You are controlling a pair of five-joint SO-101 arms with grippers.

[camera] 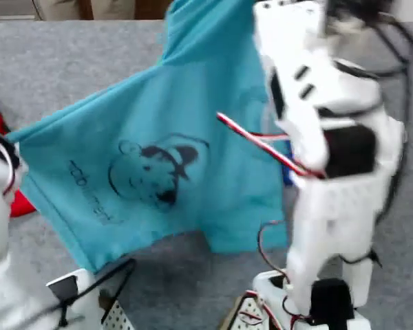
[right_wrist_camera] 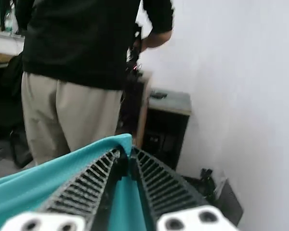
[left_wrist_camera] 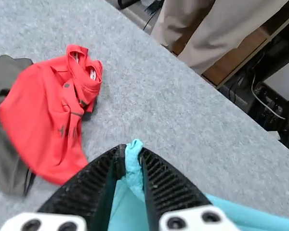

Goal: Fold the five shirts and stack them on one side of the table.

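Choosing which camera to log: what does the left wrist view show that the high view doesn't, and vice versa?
Left wrist view: the left claw shut on an edge of the teal shirt, and a grey garment against the red shirt. High view: the teal shirt's printed front, held spread above the table. Shared: both shirts.

Right gripper (right_wrist_camera: 128, 161) clamped on teal shirt (right_wrist_camera: 43, 185) edge — white wall (right_wrist_camera: 231, 72) behind.

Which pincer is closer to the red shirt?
The left pincer, pinching a corner of the turquoise shirt close by the red shirt. The right pincer pinches that shirt's other end, far across the table.
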